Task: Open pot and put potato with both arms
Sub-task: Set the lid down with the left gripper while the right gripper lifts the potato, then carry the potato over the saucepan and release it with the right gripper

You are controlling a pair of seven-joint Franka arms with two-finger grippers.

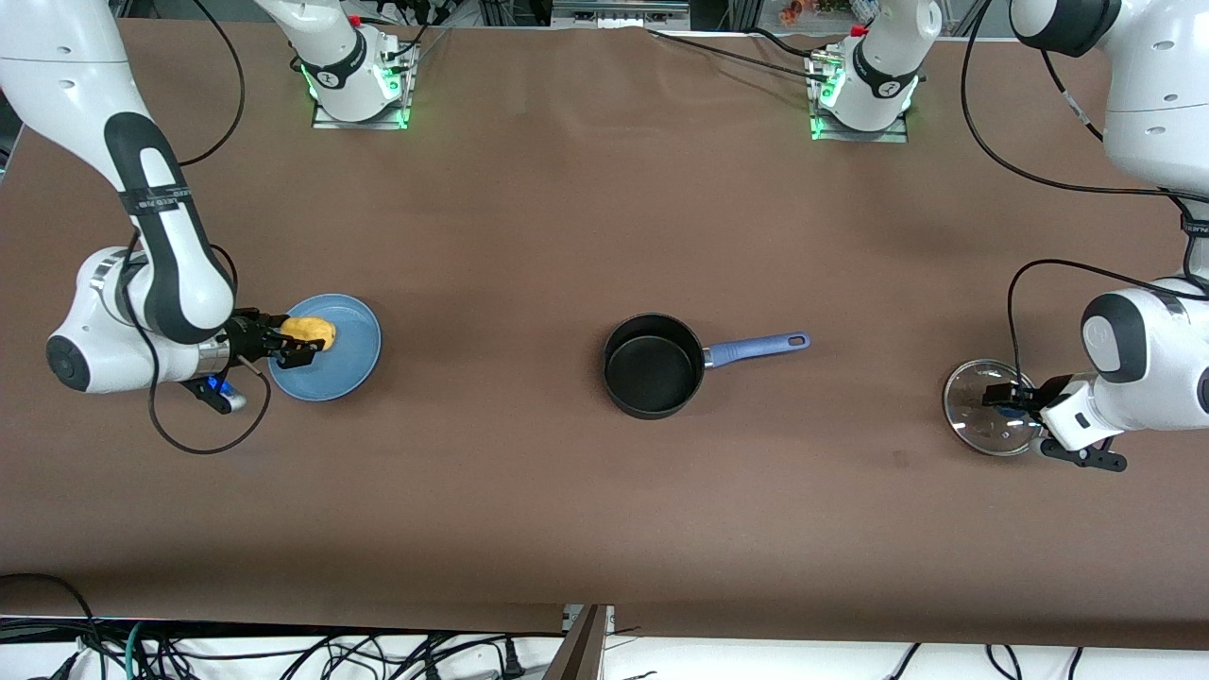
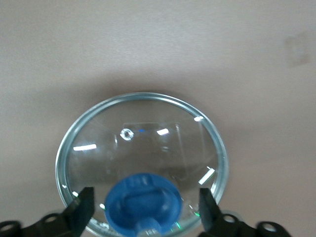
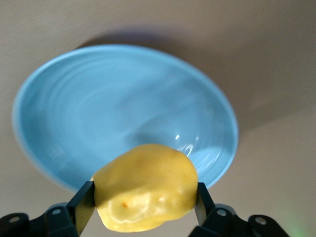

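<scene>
A brown cloth covers the table (image 1: 529, 236); loose black cables (image 1: 283, 656) tangle along a white strip at its edge nearest the front camera.

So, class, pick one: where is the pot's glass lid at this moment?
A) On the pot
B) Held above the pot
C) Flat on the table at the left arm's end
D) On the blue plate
C: the lid lies flat on the table by the left tool, whose fingers stand open either side of its blue knob, while the pot sits uncovered.
</scene>
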